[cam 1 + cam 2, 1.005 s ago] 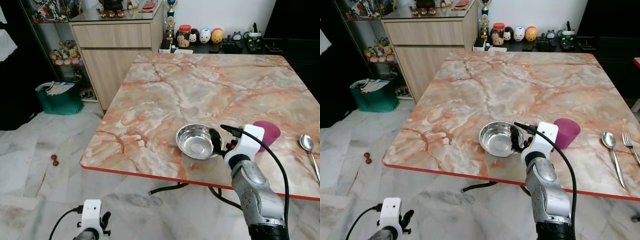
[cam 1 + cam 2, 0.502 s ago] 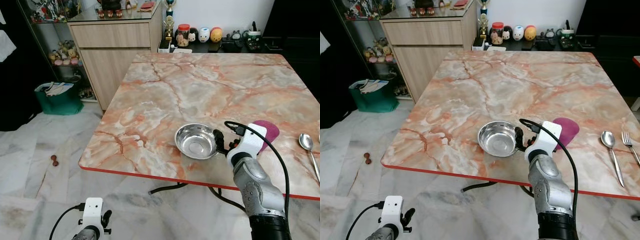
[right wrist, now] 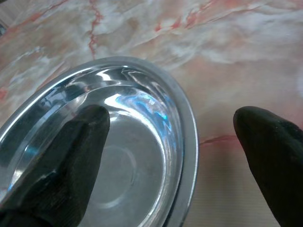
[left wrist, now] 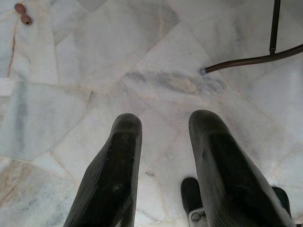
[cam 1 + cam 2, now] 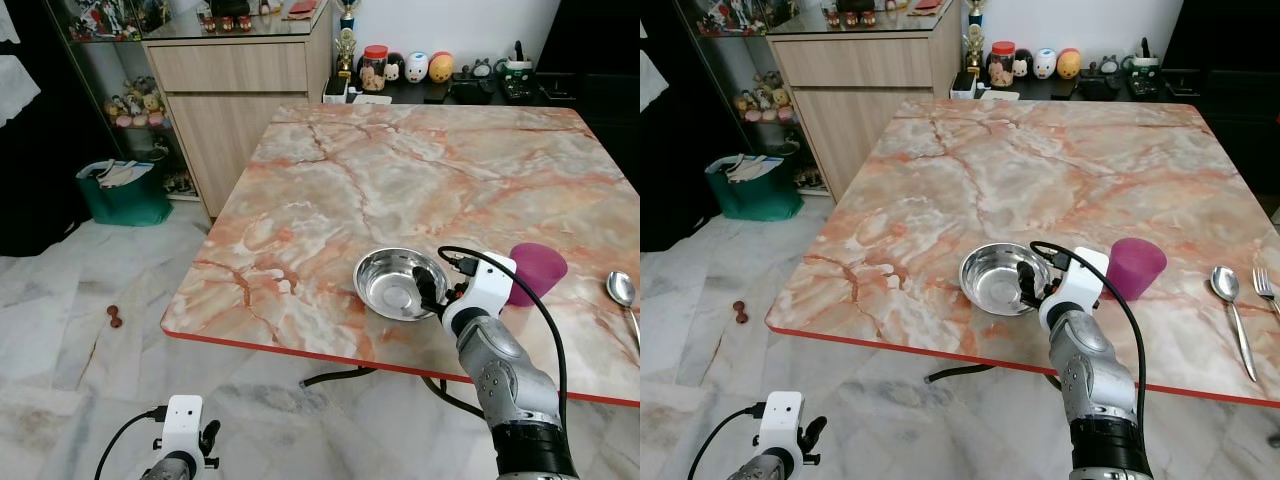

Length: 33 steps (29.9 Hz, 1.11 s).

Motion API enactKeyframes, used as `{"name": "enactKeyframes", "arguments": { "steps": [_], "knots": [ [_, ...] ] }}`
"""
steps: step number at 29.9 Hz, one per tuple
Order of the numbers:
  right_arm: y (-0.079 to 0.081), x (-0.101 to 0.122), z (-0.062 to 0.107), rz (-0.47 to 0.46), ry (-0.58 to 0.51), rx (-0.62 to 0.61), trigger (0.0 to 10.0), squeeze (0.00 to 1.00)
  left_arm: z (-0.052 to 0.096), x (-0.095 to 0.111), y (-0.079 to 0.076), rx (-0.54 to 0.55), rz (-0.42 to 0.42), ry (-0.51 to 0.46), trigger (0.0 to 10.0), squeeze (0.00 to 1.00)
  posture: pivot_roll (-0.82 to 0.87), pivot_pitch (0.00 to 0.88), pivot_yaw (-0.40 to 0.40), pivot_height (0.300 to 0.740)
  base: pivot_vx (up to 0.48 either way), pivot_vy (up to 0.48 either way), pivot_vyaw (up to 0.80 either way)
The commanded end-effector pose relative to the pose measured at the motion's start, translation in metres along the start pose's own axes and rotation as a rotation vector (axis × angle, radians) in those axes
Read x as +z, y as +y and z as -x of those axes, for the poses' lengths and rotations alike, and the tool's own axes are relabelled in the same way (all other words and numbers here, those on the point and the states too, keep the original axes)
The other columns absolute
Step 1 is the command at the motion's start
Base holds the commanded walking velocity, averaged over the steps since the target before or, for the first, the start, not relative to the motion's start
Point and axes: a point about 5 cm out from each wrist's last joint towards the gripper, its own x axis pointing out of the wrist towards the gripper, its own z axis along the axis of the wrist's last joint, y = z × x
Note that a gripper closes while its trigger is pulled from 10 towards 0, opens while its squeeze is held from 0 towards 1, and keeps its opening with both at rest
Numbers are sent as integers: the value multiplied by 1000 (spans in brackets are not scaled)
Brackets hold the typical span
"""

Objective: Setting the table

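**Rim grip on the steel bowl**

Now, the stainless steel bowl [image 5: 396, 282] sits near the marble table [image 5: 400, 180]'s front edge, beside the purple cup [image 5: 535, 272]. It looks light, rigid and slick, so I'd pinch its rim. My right gripper [image 3: 176, 137] is spread, straddling that rim; the left gripper [image 4: 163, 156] hangs parted over the floor.

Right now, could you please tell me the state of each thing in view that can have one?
Steel bowl: upright, empty, near the table's front edge.
Purple cup: upright, beside the bowl.
Spoon: lying flat on the marble table.
Fork: lying flat beside the spoon.
Right gripper: jaws open, straddling the bowl's rim.
Left gripper: jaws open, hanging above the floor.
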Motion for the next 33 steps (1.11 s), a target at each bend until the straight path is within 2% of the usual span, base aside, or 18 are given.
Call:
{"name": "enactKeyframes", "arguments": {
  "steps": [1,5,6,7,33],
  "knots": [
    [6,2,-3,5,14,23,10000,0,1,-3,-1,0,-11,7,10000,0,-99,0,69,740,0,0,0],
    [5,0,-3,11,23,19,10000,0,1,-2,-2,-2,-10,4,10000,0,-99,0,67,740,0,0,0],
    [4,-1,-3,10,26,9,549,0,1,-2,-1,-2,-11,6,10000,0,-99,0,67,740,0,0,0],
    [3,-2,-3,9,29,8,0,0,1,-3,-1,-1,-11,7,10000,0,-98,0,67,740,0,0,0],
    [7,-1,-4,5,25,14,0,0,1,-4,-2,-7,-12,16,10000,0,-97,0,63,740,0,0,0]
  ]
}}
